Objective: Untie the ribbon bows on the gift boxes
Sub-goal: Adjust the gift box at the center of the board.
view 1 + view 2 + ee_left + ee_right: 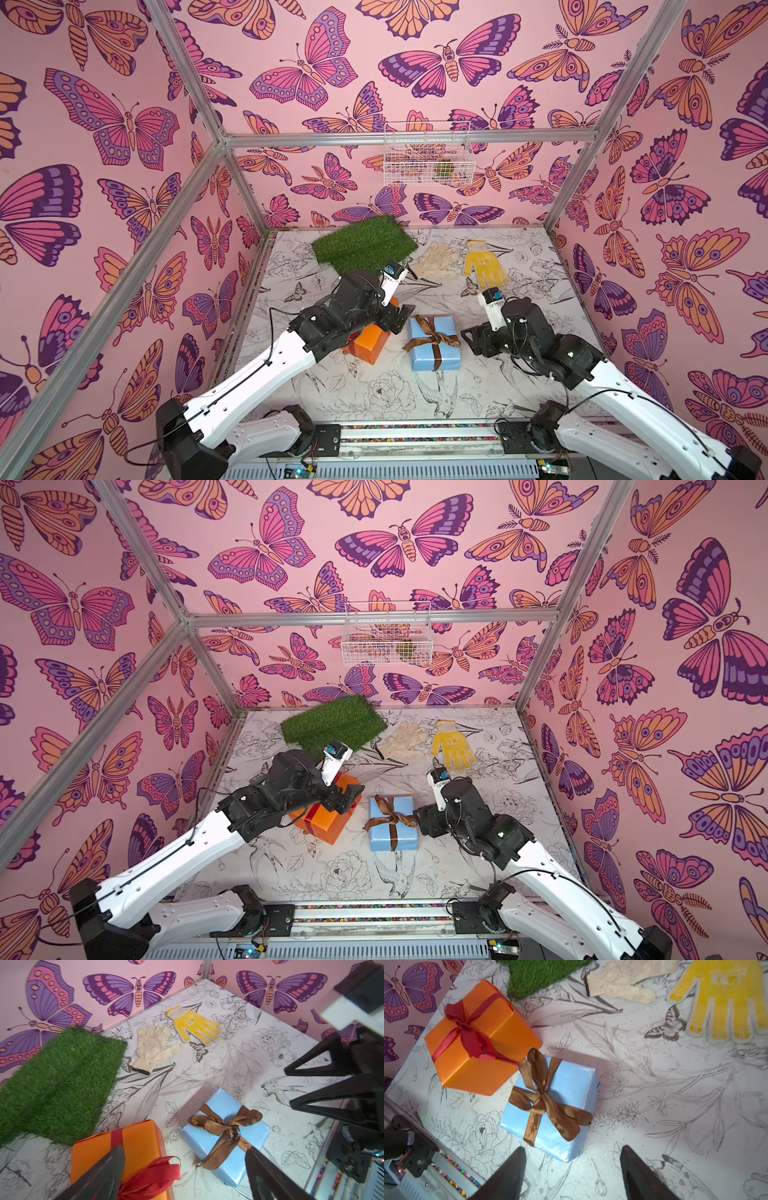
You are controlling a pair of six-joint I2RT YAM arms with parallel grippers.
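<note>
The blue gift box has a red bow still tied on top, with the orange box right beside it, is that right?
Not quite. The bow on the blue gift box is brown, not red; the right wrist view shows it plainly. It is still tied on top, and the orange box does sit right beside it.

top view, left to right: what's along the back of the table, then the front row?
Back: grass mat → cream glove → yellow glove. Front: orange gift box → blue gift box.
</note>
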